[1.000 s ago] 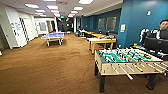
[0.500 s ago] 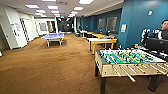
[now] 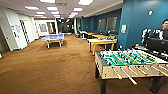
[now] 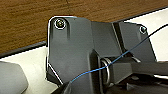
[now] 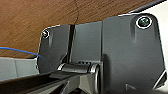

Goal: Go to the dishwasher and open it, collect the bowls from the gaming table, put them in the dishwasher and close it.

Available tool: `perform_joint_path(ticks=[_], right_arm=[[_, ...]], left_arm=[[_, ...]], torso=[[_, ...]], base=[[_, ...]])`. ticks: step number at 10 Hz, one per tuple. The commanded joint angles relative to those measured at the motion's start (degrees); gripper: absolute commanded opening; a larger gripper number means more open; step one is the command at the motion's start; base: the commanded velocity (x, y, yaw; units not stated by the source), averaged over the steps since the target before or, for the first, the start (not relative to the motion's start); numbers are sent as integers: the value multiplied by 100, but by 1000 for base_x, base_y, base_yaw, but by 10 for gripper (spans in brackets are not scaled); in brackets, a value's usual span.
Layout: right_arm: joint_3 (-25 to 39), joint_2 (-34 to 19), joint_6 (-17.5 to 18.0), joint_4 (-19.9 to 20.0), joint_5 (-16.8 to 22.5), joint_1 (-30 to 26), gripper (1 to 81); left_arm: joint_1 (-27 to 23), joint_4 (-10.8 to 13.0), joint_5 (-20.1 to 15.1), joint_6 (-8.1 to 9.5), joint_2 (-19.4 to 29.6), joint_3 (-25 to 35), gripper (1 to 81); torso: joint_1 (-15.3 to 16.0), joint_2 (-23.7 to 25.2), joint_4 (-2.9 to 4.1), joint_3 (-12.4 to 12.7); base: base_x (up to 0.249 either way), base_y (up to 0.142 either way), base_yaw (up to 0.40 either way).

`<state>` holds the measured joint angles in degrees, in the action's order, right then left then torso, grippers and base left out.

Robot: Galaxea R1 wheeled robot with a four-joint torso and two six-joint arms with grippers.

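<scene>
A wide stretch of rough brown carpet (image 3: 50,67) runs down the hall. Close by stands the foosball table (image 3: 130,63), boxy pale wood with a green field and thin rods. Beyond it stand yellow-wood rectangular tables (image 3: 101,42); the gaming table (image 3: 53,38), flat and pale-topped, stands well farther off across open carpet. A person (image 3: 163,28) sits behind the foosball table. Whether either pincer is wide or narrow cannot be told.

The foosball table (image 3: 130,63) is cut off at the right and bottom edges; beyond it, a person (image 3: 163,30) is cropped by the right edge; small items on the yellow table (image 3: 101,42) behind it blur together
</scene>
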<state>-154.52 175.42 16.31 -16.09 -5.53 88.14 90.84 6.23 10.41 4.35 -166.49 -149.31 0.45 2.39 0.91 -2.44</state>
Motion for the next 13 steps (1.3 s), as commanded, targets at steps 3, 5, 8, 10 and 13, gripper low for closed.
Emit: perform_joint_path(ticks=[3, 5, 8, 10, 13], right_arm=[[63, 66, -14, -17, 237, -274, 811], [63, 66, -14, -26, 237, -274, 811], [63, 66, -14, -26, 237, -274, 811], [63, 66, -14, -26, 237, -266, 811], [63, 66, -14, -26, 237, -274, 811]], left_arm=[[-255, 1, -241, -5, 115, -11, 811], [-255, 10, -241, -13, 115, -11, 811], [-255, 10, -241, -5, 115, -11, 811], [-255, 10, -250, -5, 106, -11, 811], [-255, 10, -250, -5, 106, -11, 811]], torso=[[2, 0, 0, 0], [4, -2, 0, 0], [2, 0, 0, 0], [2, -2, 0, 0], [2, -2, 0, 0]], base=[[114, 0, 0], [115, 0, 0], [117, 0, 0], [118, 0, 0], [118, 0, 0]])
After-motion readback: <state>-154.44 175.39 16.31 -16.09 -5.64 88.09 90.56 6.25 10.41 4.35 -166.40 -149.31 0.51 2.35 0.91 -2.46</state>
